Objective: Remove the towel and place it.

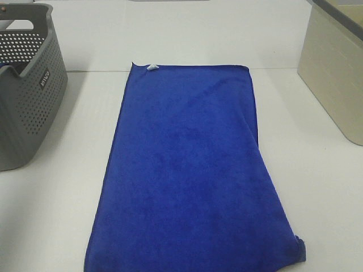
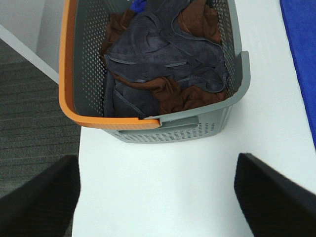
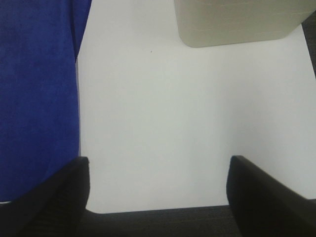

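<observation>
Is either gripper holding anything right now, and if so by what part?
Nothing is held. The left gripper and right gripper are both open over bare table; the towel lies flat, untouched.

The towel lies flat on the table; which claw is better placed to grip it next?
Probably the right claw: it is open, with the towel directly beside one finger. The left claw faces the grey basket.

On my white table (image 1: pixel 317 187) I see the blue towel (image 1: pixel 190 175) spread flat between a grey perforated basket (image 1: pixel 28 96) and a beige bin (image 1: pixel 334 68).
</observation>
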Robot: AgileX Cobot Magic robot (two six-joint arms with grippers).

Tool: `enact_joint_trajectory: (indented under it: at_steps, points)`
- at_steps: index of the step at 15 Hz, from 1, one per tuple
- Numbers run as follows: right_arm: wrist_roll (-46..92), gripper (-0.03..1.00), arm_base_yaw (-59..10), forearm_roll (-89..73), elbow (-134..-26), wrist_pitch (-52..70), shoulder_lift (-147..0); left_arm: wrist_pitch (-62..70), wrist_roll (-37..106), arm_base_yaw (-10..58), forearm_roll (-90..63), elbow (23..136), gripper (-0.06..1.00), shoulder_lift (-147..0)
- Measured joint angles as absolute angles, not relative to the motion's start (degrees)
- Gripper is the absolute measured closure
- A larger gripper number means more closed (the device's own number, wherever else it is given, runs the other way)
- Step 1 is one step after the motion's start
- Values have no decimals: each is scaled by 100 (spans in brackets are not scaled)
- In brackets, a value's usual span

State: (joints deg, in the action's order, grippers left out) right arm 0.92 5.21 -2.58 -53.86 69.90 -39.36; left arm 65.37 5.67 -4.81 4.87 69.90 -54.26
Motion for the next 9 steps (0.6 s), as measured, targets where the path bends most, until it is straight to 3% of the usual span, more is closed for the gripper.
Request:
enact_joint_trajectory:
  at_steps: [2, 9]
  points:
    - [80, 22, 521, -86, -4750, 6990, -2790, 6440, 539, -481, 487, 6257, 14, -4400]
    - [367, 22, 23, 0, -3919, 6990, -911, 6188, 441, -481, 441, 3988, 14, -1770]
